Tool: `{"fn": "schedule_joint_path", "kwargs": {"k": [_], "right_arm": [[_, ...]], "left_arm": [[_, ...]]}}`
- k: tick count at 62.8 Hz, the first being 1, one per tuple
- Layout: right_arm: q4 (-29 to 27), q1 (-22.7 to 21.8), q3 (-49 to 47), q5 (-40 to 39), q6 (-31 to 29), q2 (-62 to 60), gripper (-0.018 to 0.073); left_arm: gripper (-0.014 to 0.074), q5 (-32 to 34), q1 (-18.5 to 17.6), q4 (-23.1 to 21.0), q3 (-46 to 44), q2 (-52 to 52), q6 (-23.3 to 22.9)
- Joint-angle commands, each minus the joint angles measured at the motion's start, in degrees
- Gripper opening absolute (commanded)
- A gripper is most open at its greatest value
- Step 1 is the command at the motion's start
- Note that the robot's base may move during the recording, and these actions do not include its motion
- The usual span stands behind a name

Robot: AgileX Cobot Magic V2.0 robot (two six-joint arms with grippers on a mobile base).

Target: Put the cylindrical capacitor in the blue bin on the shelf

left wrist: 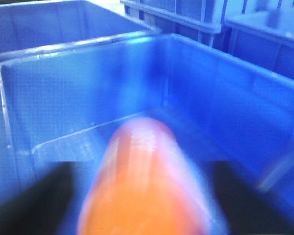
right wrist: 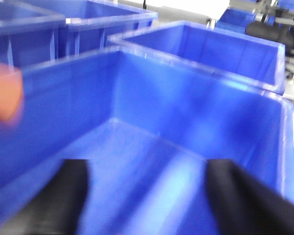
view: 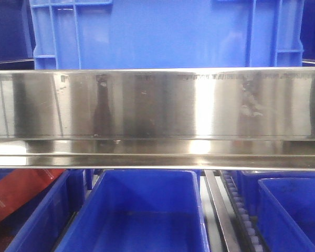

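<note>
**Capacitor held over the blue bin**

The orange cylindrical capacitor [left wrist: 147,181] is clamped between the left fingers [left wrist: 29,205] and held just above the open blue bin [left wrist: 63,88], not resting in it. Pretty blurry shot tbh. The right fingers [right wrist: 54,196] are spread apart over a bin too. From the front, only the shiny shelf [view: 157,105] rail and more bins are seen.

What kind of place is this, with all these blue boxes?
Probably a factory or warehouse parts store: a stainless steel shelf with roller tracks, rows of blue bins, and an orange capacitor held over one of them.
</note>
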State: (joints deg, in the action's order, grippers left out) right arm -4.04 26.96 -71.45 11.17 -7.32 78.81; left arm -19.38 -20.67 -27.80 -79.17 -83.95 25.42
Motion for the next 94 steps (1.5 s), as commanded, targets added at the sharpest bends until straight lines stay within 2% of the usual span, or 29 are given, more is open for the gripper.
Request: {"fn": "schedule_joint_path", "kwargs": {"k": [1,7,11,17,24,25,37,43,56,78,94], "right_arm": [[-0.08,0.07,-0.57,-1.39,-0.28,-0.48,0.0424],[-0.08,0.07,-0.57,-0.34,-0.28,-2.58,0.0385],[-0.08,0.07,-0.57,0.86,-0.28,-4.38,0.03],[-0.08,-0.03,-0.57,1.64,-0.28,-6.63,0.008],[-0.08,-0.03,-0.57,0.57,-0.28,-8.01,-0.0134],[-0.08,-0.03,-0.57,0.42,-0.28,-8.13,-0.0171],[-0.08,-1.89,0.28,3.55,-0.28,-11.83,-0.0167],[-0.08,-3.71,3.5,2.88,-0.28,-15.56,-0.0167],[-0.08,-6.93,14.92,-0.12,-0.28,-25.13,-0.0167],[-0.08,-7.08,33.22,-0.05,-0.28,-47.43,-0.0167],[-0.08,-7.08,38.23,4.94,-0.28,-59.33,-0.0167]], "left_arm": [[0.059,1.45,-0.33,-1.82,-0.49,0.37,-0.2],[0.0489,1.38,-0.19,-1.82,-0.49,1.47,-0.2],[0.0386,0.78,-0.05,-1.29,-0.49,2.7,-0.2],[0.0148,1.44,-0.05,-0.35,-0.49,4.18,-0.2],[-0.0112,4.25,-0.05,-0.35,-0.49,5.15,-0.2],[-0.011,4.65,-0.05,-0.3,-0.49,5.34,-0.2],[-0.0111,2.4,2.81,-3.71,1.32,9.01,-0.29],[-0.0111,4.93,4.73,-3.98,5.65,12.99,-0.29],[-0.0111,13.41,6.08,-3.98,21.35,24.52,-0.29],[-0.0111,18.86,6.08,-4.08,48.63,48.88,-0.29],[-0.0111,18.86,6.08,-4.08,57.11,63.53,-0.29]]}}
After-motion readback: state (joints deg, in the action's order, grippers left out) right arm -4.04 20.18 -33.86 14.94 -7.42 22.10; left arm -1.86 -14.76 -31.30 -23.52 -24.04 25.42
